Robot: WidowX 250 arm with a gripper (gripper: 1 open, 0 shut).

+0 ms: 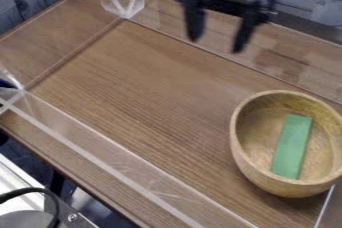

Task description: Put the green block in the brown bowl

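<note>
Clear low walls (80, 67) bounded the wooden surface (147, 92). The bright green block (291, 145) lay inside the brown bowl (254, 152); the gripper (221, 29) hung apart, jaws open and empty.

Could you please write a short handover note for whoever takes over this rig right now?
Claw: open, empty, pointing down over the far side of the wooden table, well away from the bowl.
Green block: lying inside the brown bowl, near the right corner.
Done: the block is in the bowl.
Left: nothing apparent; only parking the arm, if wanted.
</note>
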